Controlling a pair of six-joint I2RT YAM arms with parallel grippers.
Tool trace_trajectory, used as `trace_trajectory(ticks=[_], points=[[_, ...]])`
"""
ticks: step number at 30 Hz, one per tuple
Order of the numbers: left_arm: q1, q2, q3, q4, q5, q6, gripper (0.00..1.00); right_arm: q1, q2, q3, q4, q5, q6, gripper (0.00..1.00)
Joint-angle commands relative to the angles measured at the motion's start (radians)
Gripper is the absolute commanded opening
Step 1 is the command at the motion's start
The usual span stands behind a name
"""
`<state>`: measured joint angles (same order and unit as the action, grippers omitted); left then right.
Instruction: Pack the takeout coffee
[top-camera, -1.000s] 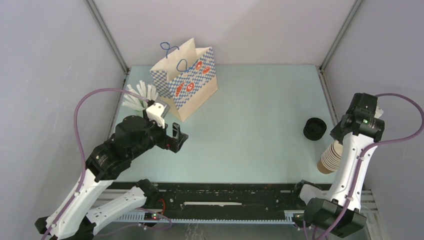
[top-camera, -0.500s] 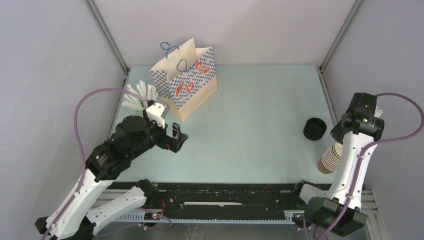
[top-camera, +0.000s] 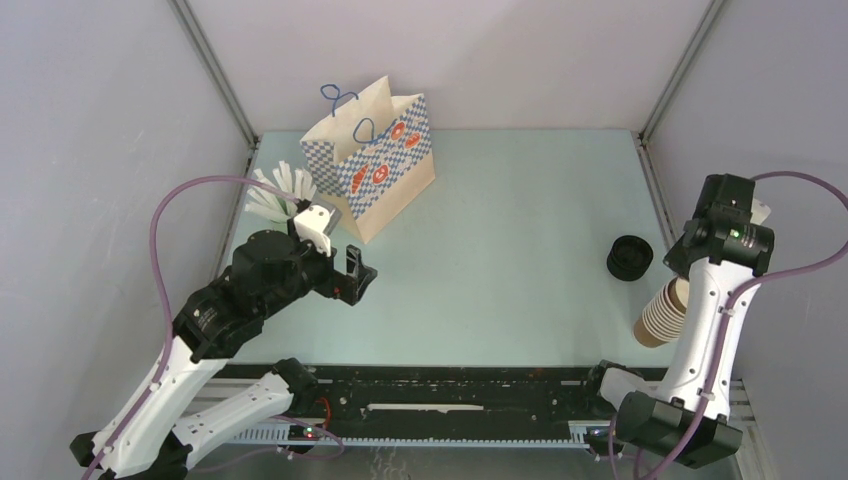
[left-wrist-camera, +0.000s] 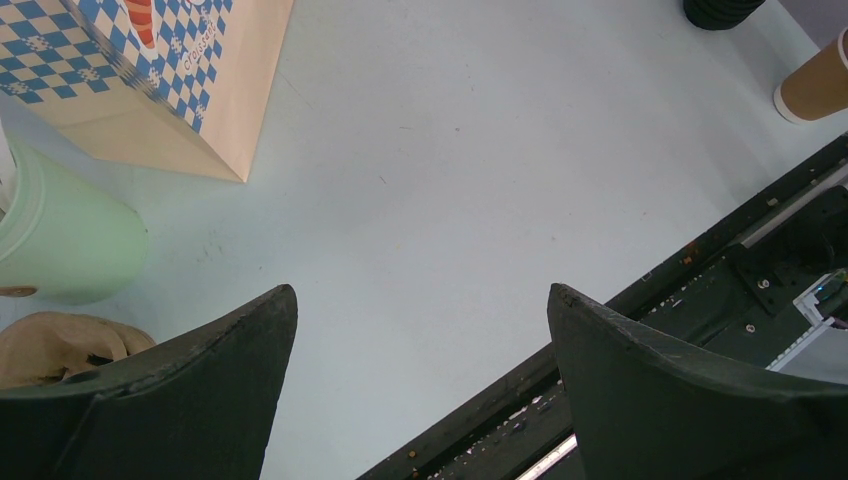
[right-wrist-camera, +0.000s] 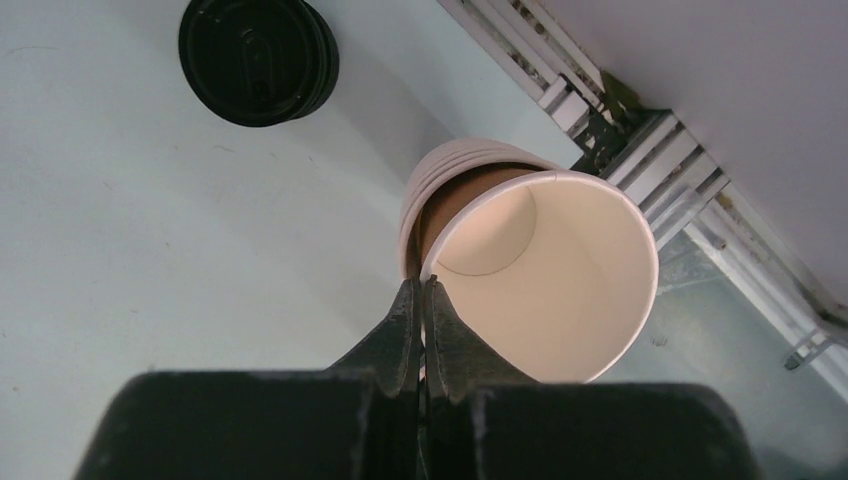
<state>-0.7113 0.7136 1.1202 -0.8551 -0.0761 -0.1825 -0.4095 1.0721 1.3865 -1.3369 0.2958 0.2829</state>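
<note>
The takeout coffee, as a lidded cup, is out of view. My right gripper is shut on the rim of the top lidless paper cup, one finger inside the wall and one outside. That cup sits tilted and partly raised out of the stack of tan paper cups at the right edge. A stack of black lids lies just left of the cups. The checkered paper bag stands open at the back left. My left gripper hovers open near the bag, with nothing between its fingers.
A pale green cup of white sticks stands left of the bag. A crumpled tan thing lies beside it. The black rail runs along the near edge, and metal framing borders the cups on the right.
My right gripper has closed onto the top cup's rim, and its wrist has shifted slightly up. The left arm has not moved.
</note>
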Motion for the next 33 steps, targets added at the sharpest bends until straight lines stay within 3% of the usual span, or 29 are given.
trace_trajectory(ticks=[1,9,18,24,27,30,33], points=[[-0.006,0.004,-0.014,0.022,-0.002,0.016,1.0,0.037,0.033,0.074,-0.028,0.081,-0.026,0.0],[-0.006,0.002,-0.017,0.02,-0.003,0.018,1.0,0.037,0.035,0.115,-0.09,0.092,-0.006,0.0],[-0.015,0.017,-0.006,0.02,-0.013,0.023,1.0,0.037,0.06,0.268,-0.178,0.085,0.025,0.0],[-0.017,0.03,0.0,0.021,-0.011,0.02,1.0,0.037,0.106,0.482,-0.251,0.087,0.023,0.0],[-0.022,0.038,0.004,0.025,-0.017,0.02,1.0,0.048,0.133,0.613,-0.256,-0.002,0.014,0.0],[-0.024,0.046,0.018,0.022,-0.033,0.01,1.0,0.182,0.175,0.733,-0.202,-0.13,-0.011,0.0],[-0.023,0.055,0.027,0.028,-0.029,-0.021,1.0,0.468,0.243,0.735,-0.132,-0.106,-0.002,0.0]])
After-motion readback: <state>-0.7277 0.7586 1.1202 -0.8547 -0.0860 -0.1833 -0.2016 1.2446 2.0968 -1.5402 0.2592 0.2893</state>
